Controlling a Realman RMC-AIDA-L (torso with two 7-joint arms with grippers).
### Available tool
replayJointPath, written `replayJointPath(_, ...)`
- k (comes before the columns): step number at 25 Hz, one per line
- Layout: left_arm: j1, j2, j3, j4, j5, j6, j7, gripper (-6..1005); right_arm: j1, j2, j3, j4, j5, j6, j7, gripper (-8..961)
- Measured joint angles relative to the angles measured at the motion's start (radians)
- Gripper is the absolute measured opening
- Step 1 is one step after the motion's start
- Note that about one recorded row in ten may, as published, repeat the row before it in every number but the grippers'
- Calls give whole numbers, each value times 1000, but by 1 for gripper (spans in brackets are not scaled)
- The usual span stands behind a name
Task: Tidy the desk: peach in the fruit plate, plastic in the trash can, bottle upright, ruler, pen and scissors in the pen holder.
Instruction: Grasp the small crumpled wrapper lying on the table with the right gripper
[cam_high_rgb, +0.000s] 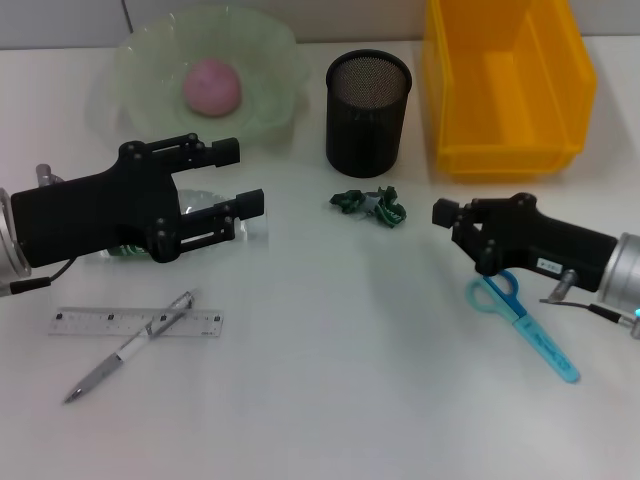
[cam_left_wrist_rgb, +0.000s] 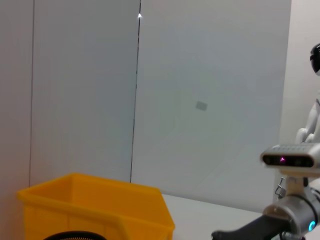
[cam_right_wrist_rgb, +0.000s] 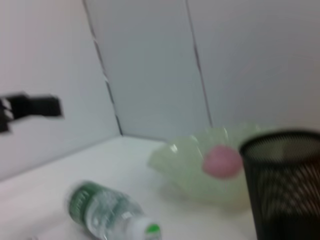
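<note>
The pink peach (cam_high_rgb: 212, 86) lies in the green glass fruit plate (cam_high_rgb: 140, 75) at the back left. My left gripper (cam_high_rgb: 238, 178) is open and hovers over the lying clear bottle (cam_high_rgb: 205, 206), which the arm mostly hides. The right wrist view shows the bottle (cam_right_wrist_rgb: 107, 212) on its side. Crumpled green plastic (cam_high_rgb: 372, 206) lies in front of the black mesh pen holder (cam_high_rgb: 368, 112). The ruler (cam_high_rgb: 137, 322) and pen (cam_high_rgb: 130, 347) lie at the front left, the pen across the ruler. My right gripper (cam_high_rgb: 446, 214) is right of the plastic, and the blue scissors (cam_high_rgb: 525, 325) lie under that arm.
The yellow bin (cam_high_rgb: 505, 85) stands at the back right, beside the pen holder. A white wall rises close behind the desk. In the left wrist view I see the bin (cam_left_wrist_rgb: 95, 205) and my right arm (cam_left_wrist_rgb: 280, 220).
</note>
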Motion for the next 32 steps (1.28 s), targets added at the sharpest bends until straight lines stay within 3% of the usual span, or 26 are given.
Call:
replayJointPath(5, 26, 0, 2, -2, -3, 5, 0, 636, -28, -1, 23, -79, 2, -101, 36, 93)
replayJointPath(10, 58, 0, 5, -3, -4, 17, 7, 637, -23, -5, 14, -224, -49, -151, 270, 126)
replayJointPath(14, 86, 0, 0, -11, -15, 53, 65, 638, -8, -4, 13, -405, -168, -204, 521, 292)
replayJointPath(21, 127, 2, -3, -43, -59, 133, 190, 634, 82, -5, -38, -722, -452, -257, 966, 566)
replayJointPath(26, 137, 1, -3, -44, -62, 167, 197, 632, 151, -6, -104, -919, -628, -299, 1206, 709)
replayJointPath(32, 148, 3, 4, -44, -57, 217, 197, 637, 323, -17, -127, -975, -856, -439, 1389, 709)
